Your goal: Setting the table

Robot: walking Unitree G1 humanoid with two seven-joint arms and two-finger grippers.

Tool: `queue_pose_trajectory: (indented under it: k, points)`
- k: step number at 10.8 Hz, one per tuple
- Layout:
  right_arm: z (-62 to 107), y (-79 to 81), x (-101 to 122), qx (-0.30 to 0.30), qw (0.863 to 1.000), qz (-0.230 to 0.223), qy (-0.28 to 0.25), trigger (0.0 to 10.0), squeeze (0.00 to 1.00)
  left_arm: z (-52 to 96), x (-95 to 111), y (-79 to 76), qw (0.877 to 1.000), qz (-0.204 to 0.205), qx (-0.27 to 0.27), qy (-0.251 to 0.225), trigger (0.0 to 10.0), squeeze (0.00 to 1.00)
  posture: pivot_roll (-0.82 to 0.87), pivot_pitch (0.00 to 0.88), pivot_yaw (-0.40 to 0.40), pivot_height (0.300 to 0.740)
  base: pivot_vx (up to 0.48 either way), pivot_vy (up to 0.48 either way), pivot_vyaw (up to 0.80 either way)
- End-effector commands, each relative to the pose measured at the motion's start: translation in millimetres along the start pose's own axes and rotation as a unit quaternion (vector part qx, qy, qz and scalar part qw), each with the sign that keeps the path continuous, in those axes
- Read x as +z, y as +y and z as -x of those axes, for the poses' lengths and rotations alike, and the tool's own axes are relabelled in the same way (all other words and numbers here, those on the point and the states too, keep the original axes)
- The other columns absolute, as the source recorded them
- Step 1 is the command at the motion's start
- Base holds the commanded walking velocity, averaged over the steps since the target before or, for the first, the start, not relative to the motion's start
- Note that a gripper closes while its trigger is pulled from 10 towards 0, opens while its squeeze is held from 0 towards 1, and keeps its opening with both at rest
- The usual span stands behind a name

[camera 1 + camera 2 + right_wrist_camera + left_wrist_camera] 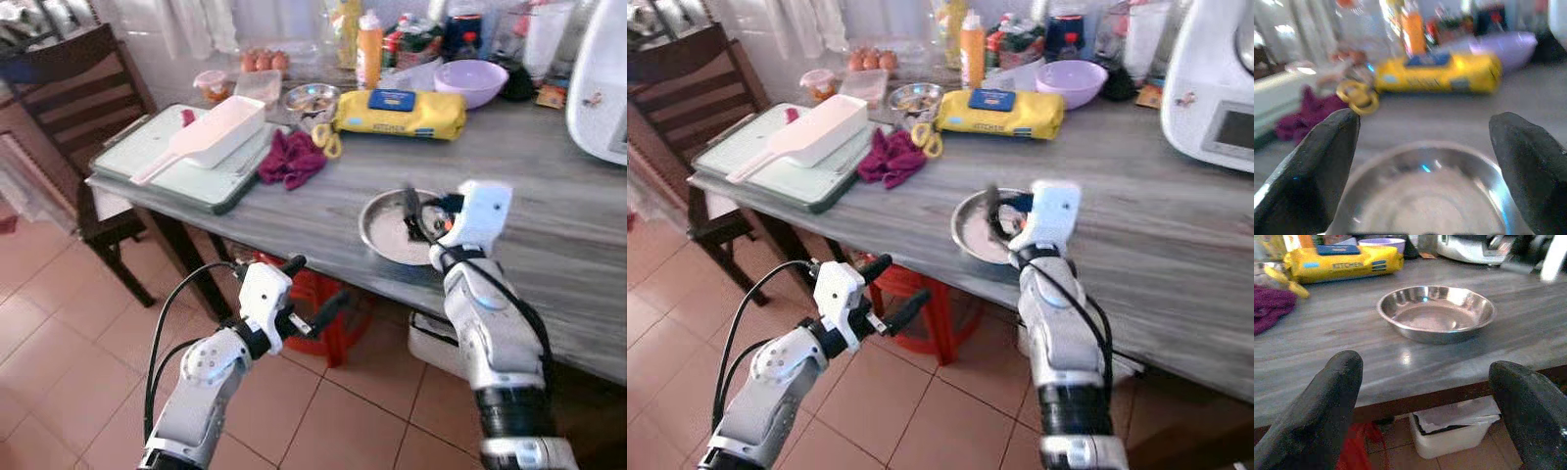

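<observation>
A steel bowl (397,230) sits on the grey wooden table (549,186), close to the near edge. The right gripper (424,213) hangs just above the bowl's right side, fingers spread apart, with nothing between them; the right wrist view looks down between the two fingers at the bowl's rim. The left gripper (309,294) is in front of the table edge, over the tiled floor (59,323), its fingers also apart and empty, pointing toward the bowl.

Behind the bowl lies a yellow packet (400,113) with a blue label; the word "KITCHEN" can be read on its side in the left wrist view. Yellow-handled scissors (328,142) lie just beside the packet, next to a crumpled purple cloth (292,159). Farther left a pale green tray (162,162) carries a white scoop (211,137). A lilac bowl (470,81), an orange bottle (369,49) and some eggs (265,61) stand at the back. A white appliance (602,83) sits at the right end. A dark wooden chair (69,88) stands to the left, and a white bin (1447,431) sits on the floor under the table
</observation>
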State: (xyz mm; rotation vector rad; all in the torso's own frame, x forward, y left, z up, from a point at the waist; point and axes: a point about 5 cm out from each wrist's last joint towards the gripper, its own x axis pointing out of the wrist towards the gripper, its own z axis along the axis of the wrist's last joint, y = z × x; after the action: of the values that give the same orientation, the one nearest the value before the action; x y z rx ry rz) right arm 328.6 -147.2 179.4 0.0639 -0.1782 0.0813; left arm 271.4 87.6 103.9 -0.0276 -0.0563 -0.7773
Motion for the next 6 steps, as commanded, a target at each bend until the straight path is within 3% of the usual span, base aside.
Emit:
queue_pose_trajectory:
  k: [1,4,5,6]
  points:
    - [10.6,4.3,5,0.005,1.0,-0.016,-0.013,10.0,1.0,3.1,-2,5.6,1.0,-0.01,0.017,0.004,10.0,0.0,-0.07,0.058,0.117,0.74,0.0,0.0,0.0]
    - [41.5,6.7,1,0.014,1.0,0.015,-0.011,10.0,1.0,4.1,-2,11.6,0.997,-0.015,0.073,-0.006,10.0,0.0,-0.09,0.063,0.121,0.74,0.0,0.0,0.0]
    - [51.2,5.8,-1,0.028,0.999,0.039,0.001,10.0,0.9,5.2,-4,19.9,0.993,-0.021,0.116,0.001,10.0,0.0,-0.09,0.065,0.126,0.74,0.0,0.0,0.0]
    - [57.1,3.4,-8,0.03,0.996,0.082,0.034,10.0,0.0,4.9,-5,27.6,0.988,-0.028,0.151,0.008,10.0,0.0,-0.1,0.064,0.128,0.74,0.0,0.0,0.0]
